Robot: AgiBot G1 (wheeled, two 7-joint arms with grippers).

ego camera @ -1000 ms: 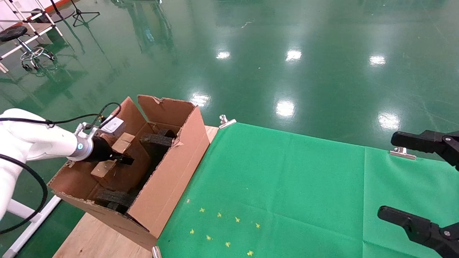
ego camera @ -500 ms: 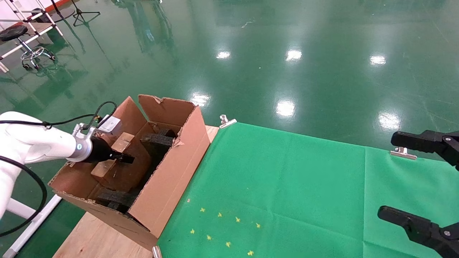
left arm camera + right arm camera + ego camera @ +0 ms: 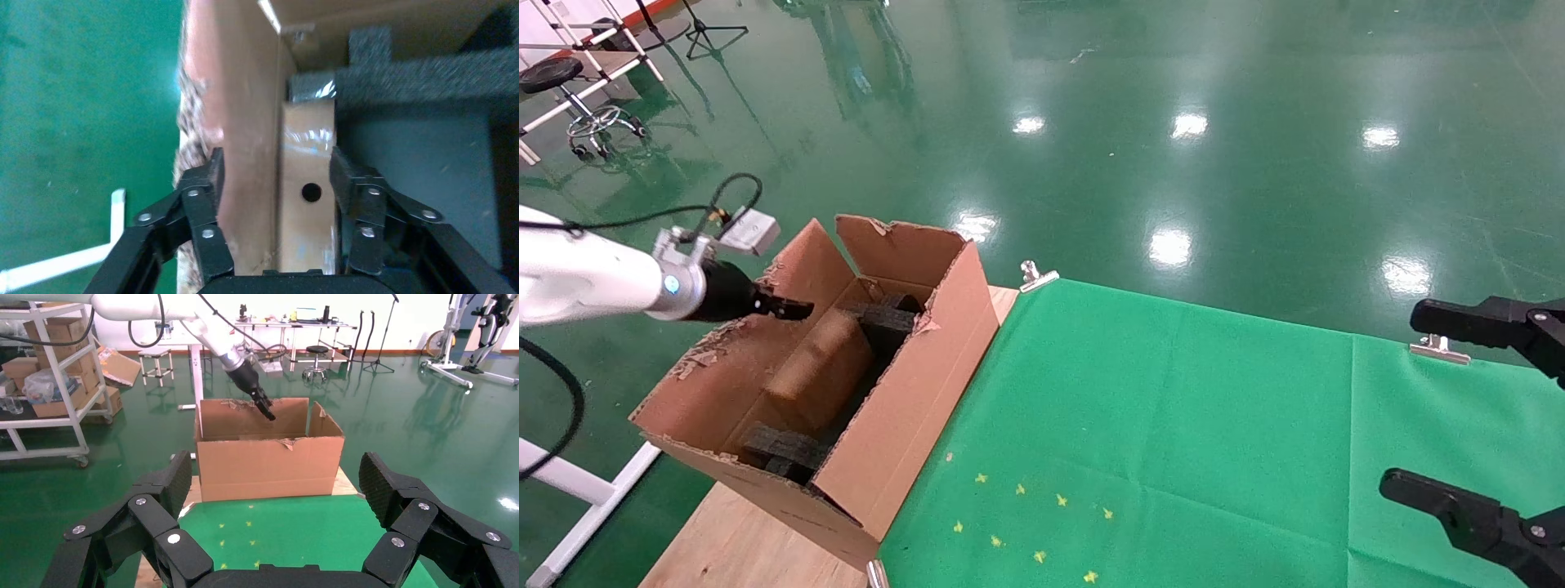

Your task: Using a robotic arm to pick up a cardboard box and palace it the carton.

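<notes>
The left gripper (image 3: 793,309) is about half open and empty above the carton's (image 3: 903,408) torn left wall. The cardboard box (image 3: 817,377) is positioned inside the carton, between foam blocks (image 3: 883,320). The right gripper (image 3: 272,496) is parked wide apart over the green cloth (image 3: 1214,425).

Large brown corrugated carton (image 3: 903,392) sits left of green cloth (image 3: 1173,425). Slim flat brown cardboard box (image 3: 817,377) lies inside the carton, between black foam blocks (image 3: 784,449).

Left robotic arm (image 3: 592,282) sloping steeply down, silver wrist and blue light ring leading. Left gripper (image 3: 793,309) at its tip, fingers (image 3: 213,177) about half open, nothing between them. Right gripper (image 3: 1434,408) parked at far right, fingers (image 3: 384,481) wide apart, empty.
</notes>
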